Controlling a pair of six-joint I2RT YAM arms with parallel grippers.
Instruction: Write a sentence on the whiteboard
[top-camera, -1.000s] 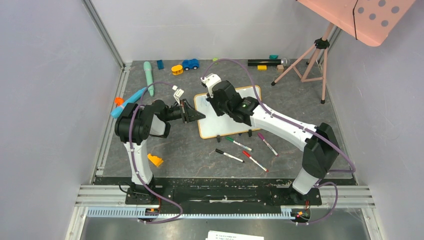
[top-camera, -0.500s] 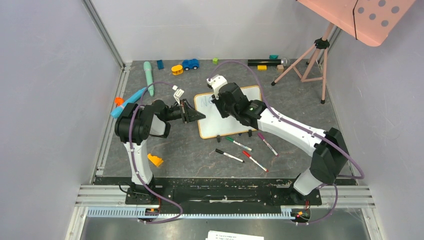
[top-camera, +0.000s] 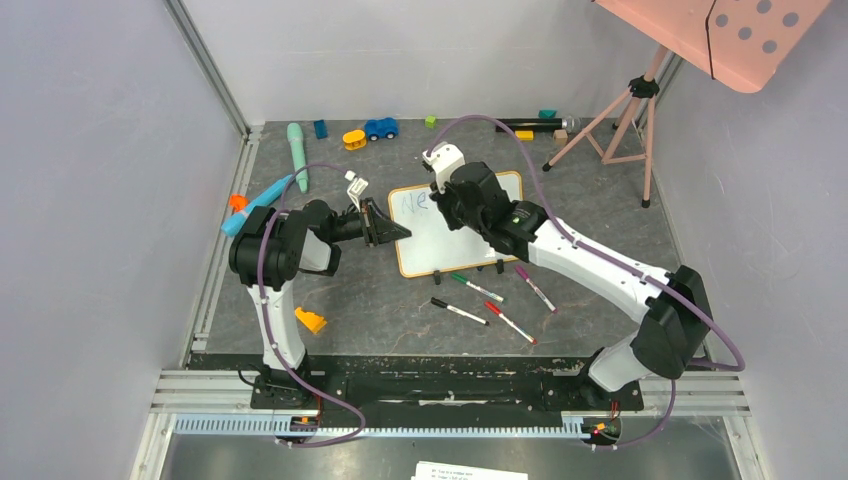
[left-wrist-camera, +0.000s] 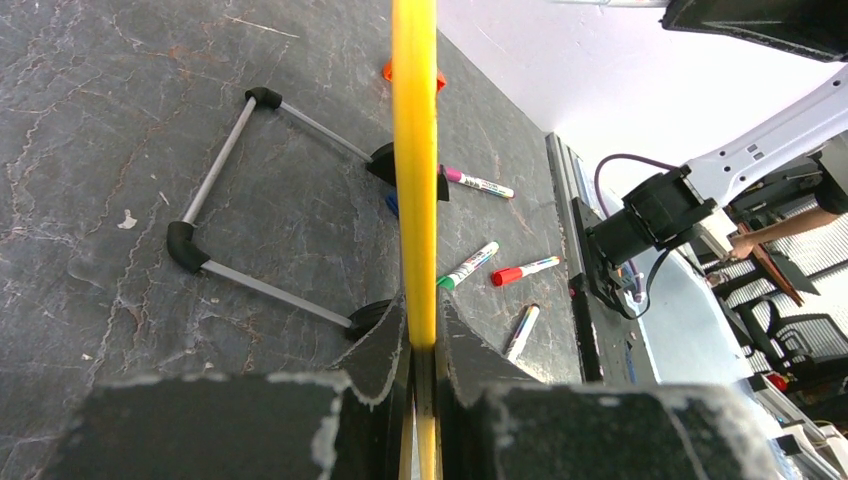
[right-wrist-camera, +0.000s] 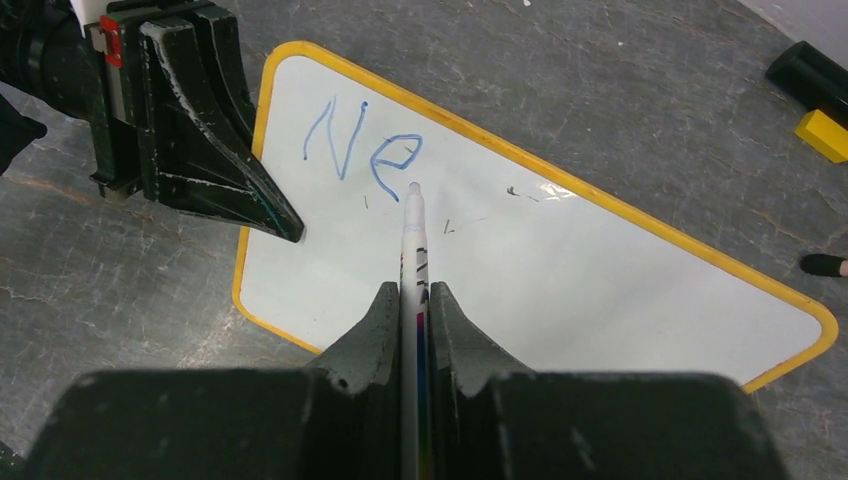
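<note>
Spare markers (top-camera: 478, 289) lay nearest. At table centre, the left gripper (left-wrist-camera: 418, 335) clamped the left frame edge of the whiteboard (right-wrist-camera: 560, 270). The right gripper (right-wrist-camera: 414, 295) clamped the marker (right-wrist-camera: 413, 235), with its tip beside the "e". Step in hand: the first word, as the sentence (right-wrist-camera: 360, 150) read "Ne". The next stroke belonged just right of it. The right wrist and top external views showed legible letters.

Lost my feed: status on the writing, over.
Left gripper shut on edge of small yellow-framed whiteboard. Right gripper shut on white marker, tip beside blue letters "Ne". Loose markers lie off the board.
</note>
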